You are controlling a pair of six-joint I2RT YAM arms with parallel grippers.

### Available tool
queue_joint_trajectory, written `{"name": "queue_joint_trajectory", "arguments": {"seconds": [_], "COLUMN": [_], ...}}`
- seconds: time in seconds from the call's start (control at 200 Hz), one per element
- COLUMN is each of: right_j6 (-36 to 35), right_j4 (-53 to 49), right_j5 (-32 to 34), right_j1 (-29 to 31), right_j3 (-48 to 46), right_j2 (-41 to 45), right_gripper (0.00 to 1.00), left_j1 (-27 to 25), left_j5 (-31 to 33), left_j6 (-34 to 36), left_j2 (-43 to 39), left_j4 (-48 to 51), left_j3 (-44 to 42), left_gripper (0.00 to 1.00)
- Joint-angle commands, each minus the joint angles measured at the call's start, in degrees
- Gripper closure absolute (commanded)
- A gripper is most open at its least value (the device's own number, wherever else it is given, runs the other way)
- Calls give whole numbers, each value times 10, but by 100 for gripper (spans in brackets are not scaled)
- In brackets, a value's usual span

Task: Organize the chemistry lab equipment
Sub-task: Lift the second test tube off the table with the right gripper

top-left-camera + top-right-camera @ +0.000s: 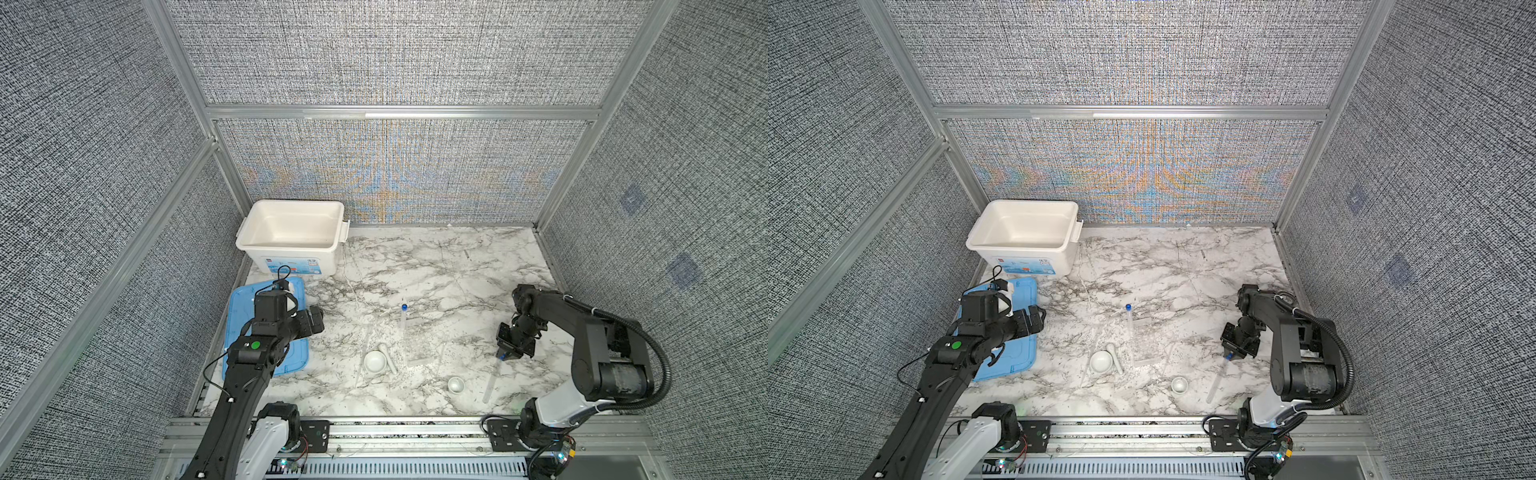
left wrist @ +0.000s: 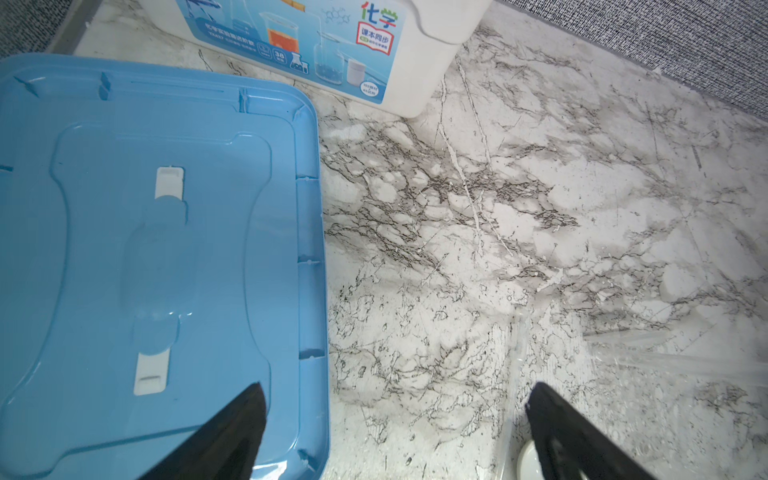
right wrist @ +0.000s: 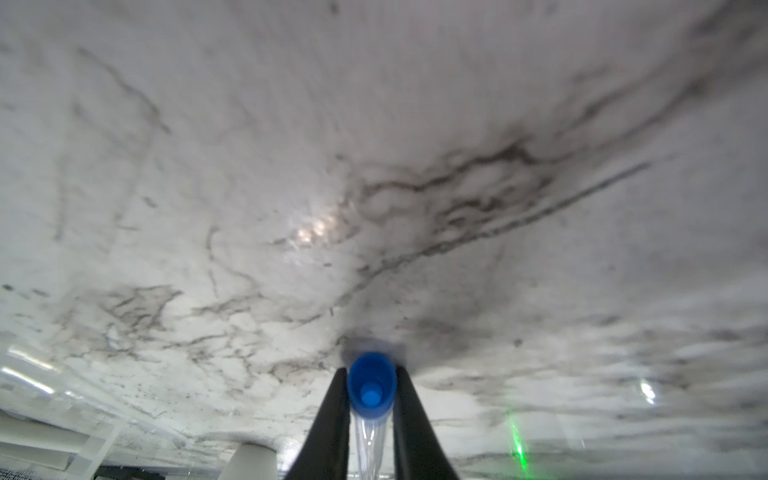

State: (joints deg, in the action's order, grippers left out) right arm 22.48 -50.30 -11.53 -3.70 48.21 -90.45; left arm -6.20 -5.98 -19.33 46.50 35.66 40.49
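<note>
Both right gripper (image 3: pixel 371 370) jaws clamp the blue-capped tube (image 1: pixel 490 386), axis trailing toward the robot; left gripper (image 2: pixel 397 388) open.

White plastic tub (image 2: pixel 419 62), blue front label (image 2: pixel 291 45): large "化学"; red-framed box "课本同步"; boxed number "38". Smaller print illegible.

The far right of the table (image 1: pixel 478 266) lies open for a claw to pass. The white tub (image 1: pixel 286 255) fills the far left corner, the blue lid (image 1: pixel 243 316) flat before it. Near the front, mortar (image 1: pixel 375 360), pestle (image 1: pixel 389 359), capped tube (image 1: pixel 404 324) and small dish (image 1: pixel 456 384) dot the middle; a second tube (image 1: pixel 490 384), nipped by the right claw (image 1: pixel 507 356), blocks the right
</note>
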Motion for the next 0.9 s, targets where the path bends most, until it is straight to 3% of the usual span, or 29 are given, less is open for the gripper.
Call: {"name": "queue_joint_trajectory", "arguments": {"seconds": [0.0, 0.18, 0.485, 0.745, 0.895], "right_j6": [-11, -26, -46, -70, -75], "right_j4": [25, 84, 198, 234, 330], "right_j5": [-14, -27, 2, 57, 100], "right_j1": [3, 24, 133, 232, 291], "right_j3": [-4, -26, -62, -62, -94], "right_j2": [22, 149, 395, 475, 529], "right_gripper": [81, 80, 80, 81, 81], "left_j1": [0, 0, 0, 0, 0], "left_j5": [5, 6, 14, 22, 25], "left_j6": [2, 2, 0, 0, 1], "left_j2": [1, 1, -6, -7, -5], "left_j4": [-5, -1, 3, 4, 3], "left_j3": [1, 1, -1, -1, -1], "left_gripper": [1, 1, 1, 1, 1]}}
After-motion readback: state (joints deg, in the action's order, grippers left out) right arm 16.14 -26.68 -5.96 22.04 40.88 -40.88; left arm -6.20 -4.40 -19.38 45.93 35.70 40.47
